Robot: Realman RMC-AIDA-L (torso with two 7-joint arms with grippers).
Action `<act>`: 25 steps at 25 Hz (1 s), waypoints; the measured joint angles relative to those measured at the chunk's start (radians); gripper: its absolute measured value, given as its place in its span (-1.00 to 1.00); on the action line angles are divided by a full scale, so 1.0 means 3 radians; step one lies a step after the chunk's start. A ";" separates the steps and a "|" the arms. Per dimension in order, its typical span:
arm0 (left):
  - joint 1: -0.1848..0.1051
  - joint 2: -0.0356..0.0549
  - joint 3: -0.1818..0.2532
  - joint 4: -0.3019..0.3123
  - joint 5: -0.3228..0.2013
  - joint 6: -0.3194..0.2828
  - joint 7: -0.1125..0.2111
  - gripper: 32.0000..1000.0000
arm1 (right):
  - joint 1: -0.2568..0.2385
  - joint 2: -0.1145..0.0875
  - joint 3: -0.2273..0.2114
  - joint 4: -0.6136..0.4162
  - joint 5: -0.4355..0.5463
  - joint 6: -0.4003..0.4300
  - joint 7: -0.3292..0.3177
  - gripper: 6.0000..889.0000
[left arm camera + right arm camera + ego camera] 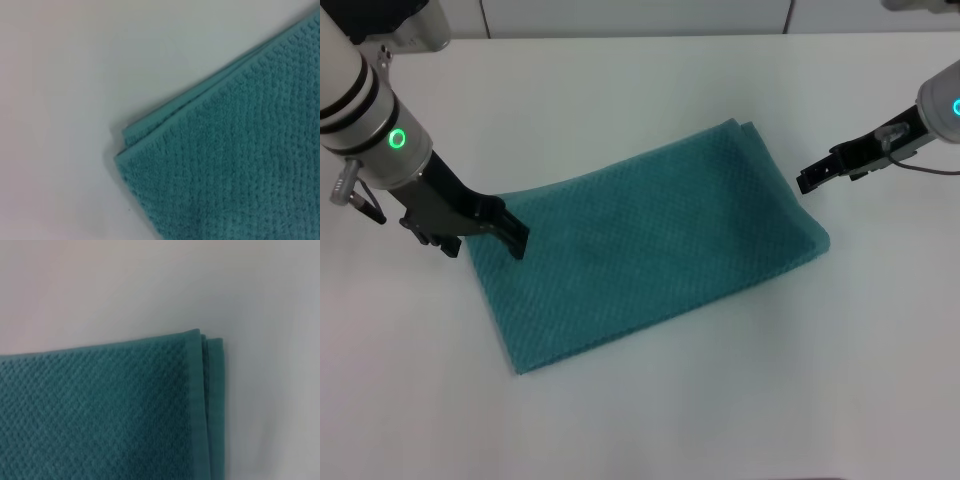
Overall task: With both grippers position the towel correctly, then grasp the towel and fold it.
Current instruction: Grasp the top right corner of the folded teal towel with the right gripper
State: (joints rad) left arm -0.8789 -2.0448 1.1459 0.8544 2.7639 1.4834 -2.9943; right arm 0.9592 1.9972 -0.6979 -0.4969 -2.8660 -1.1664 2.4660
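A plain white, smooth tabletop (650, 420) fills nearly the whole head view. Along its far edge stands a white panelled wall (640, 15) with thin vertical seams.

- No text, label, brand, number or sign could be read in any of the three views.
- The towel (650, 250) carried only its plain waffle weave, with no tag or printing in sight.
- The table (640, 90) bore no markings.
- The two arms showed black bands and a green ring light, but no lettering that could be made out.
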 joint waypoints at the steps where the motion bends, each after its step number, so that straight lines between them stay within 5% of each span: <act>1: 0.0000 0.0000 0.0000 0.0000 -0.0001 0.0000 0.0000 0.77 | 0.0000 0.0000 0.0000 0.0000 -0.0002 0.0000 0.0000 0.84; 19: -0.0008 0.0000 0.0000 0.0000 -0.0004 0.0000 0.0000 0.78 | 0.0015 0.0001 0.0000 0.0184 0.0002 0.0197 -0.0001 0.84; 25: -0.0026 -0.0008 0.0000 0.0000 -0.0004 0.0000 0.0000 0.78 | 0.0020 0.0074 0.0000 0.0282 0.0002 0.0406 -0.0010 0.84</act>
State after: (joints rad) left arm -0.8869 -2.0471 1.1459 0.8544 2.7626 1.4834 -2.9943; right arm 0.9653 2.0194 -0.6980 -0.4122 -2.8653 -1.0446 2.4631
